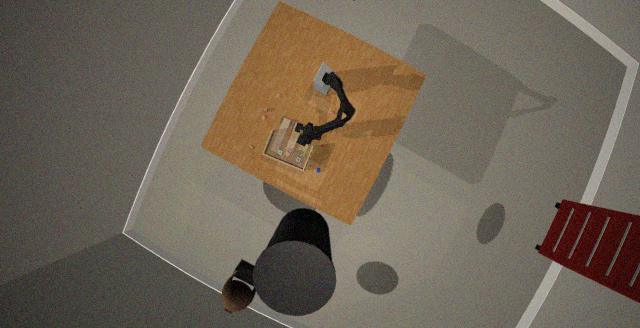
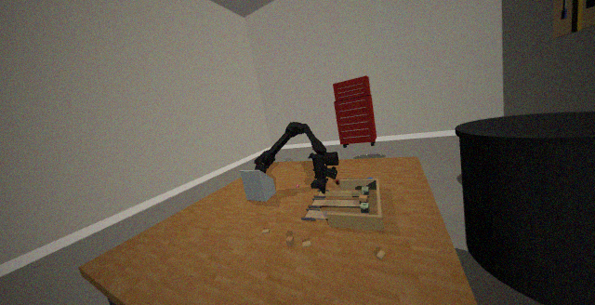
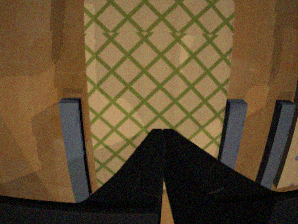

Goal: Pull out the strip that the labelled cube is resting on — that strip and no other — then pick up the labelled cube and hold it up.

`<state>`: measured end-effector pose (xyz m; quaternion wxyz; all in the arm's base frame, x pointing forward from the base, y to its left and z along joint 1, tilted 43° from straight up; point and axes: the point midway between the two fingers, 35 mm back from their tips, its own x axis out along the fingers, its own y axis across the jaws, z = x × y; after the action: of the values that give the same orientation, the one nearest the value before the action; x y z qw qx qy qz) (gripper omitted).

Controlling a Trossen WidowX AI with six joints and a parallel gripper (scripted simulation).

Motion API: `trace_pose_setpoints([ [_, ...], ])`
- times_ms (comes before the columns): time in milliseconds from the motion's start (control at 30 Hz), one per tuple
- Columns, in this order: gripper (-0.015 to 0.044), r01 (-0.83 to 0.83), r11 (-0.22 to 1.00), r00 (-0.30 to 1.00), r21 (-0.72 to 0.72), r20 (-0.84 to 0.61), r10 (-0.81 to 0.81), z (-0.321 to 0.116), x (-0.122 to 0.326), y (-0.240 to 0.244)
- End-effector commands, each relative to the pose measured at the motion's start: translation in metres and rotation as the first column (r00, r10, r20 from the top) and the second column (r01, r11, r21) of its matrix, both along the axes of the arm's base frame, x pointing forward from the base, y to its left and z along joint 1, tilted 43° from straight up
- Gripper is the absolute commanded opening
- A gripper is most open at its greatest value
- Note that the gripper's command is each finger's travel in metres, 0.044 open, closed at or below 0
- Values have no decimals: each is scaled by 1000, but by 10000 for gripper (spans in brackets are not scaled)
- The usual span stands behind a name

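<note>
My gripper (image 2: 320,190) (image 3: 161,138) is shut with nothing between its fingertips. It is above the open end of the wooden tray (image 1: 284,162) (image 2: 355,221). In the wrist view the tips overlap a pale strip with a green lattice pattern (image 3: 160,75); a blue-grey bar (image 3: 73,140) lies left of it and another (image 3: 234,130) right of it. Other strips (image 2: 337,203) (image 2: 318,214) run into the tray. Small cubes stand at the far end: a green one (image 1: 298,159), an orange one (image 1: 287,154) and another green one (image 1: 280,152). I cannot tell which is labelled.
A light blue-grey block (image 1: 320,80) (image 2: 255,186) stands by the arm's base. Small wooden pieces (image 2: 290,238) (image 2: 380,252) lie on the table beside the tray. A blue piece (image 1: 318,170) and a red piece (image 1: 323,145) lie on its other side. The tray walls are raised.
</note>
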<state>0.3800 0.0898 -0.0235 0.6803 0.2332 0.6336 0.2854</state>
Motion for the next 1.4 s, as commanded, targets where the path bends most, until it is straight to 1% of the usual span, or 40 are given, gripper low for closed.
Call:
trace_pose_setpoints([
  [0, 0, -6, 1000, 1000, 4, -2, 6, -2, -2, 4],
  [1367, 0, -6, 1000, 1000, 3, -6, 6, -10, -62, 2],
])
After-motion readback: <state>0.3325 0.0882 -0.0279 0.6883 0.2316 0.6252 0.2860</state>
